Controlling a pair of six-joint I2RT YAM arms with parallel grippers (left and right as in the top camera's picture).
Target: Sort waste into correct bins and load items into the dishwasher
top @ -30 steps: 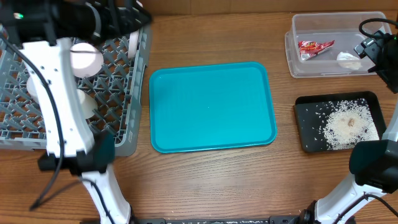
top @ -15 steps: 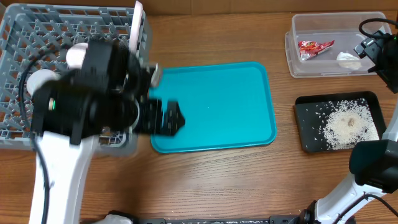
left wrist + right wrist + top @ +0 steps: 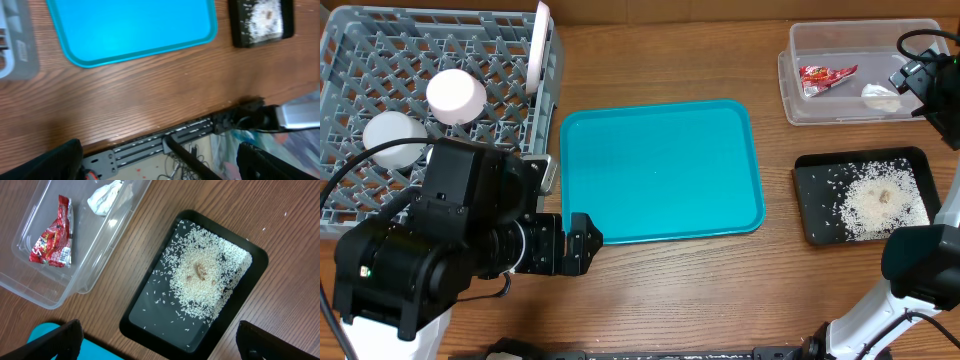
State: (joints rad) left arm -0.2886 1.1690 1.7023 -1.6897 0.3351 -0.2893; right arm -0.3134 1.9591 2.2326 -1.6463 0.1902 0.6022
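At ten o'clock on the counter (image 3: 670, 290), the grey rack (image 3: 380, 20) holds cup (image 3: 456, 97), bowl (image 3: 392, 135) and upright plate (image 3: 537, 45). At two o'clock the clear tub (image 3: 860, 115) holds wrapper (image 3: 825, 77) and tissue (image 3: 880, 97); rice (image 3: 880, 200) covers the black bin (image 3: 815, 215) at four. Left jaws and right jaws gape, empty.

The left arm (image 3: 440, 250) hides one corner of the dish rack (image 3: 490, 55).
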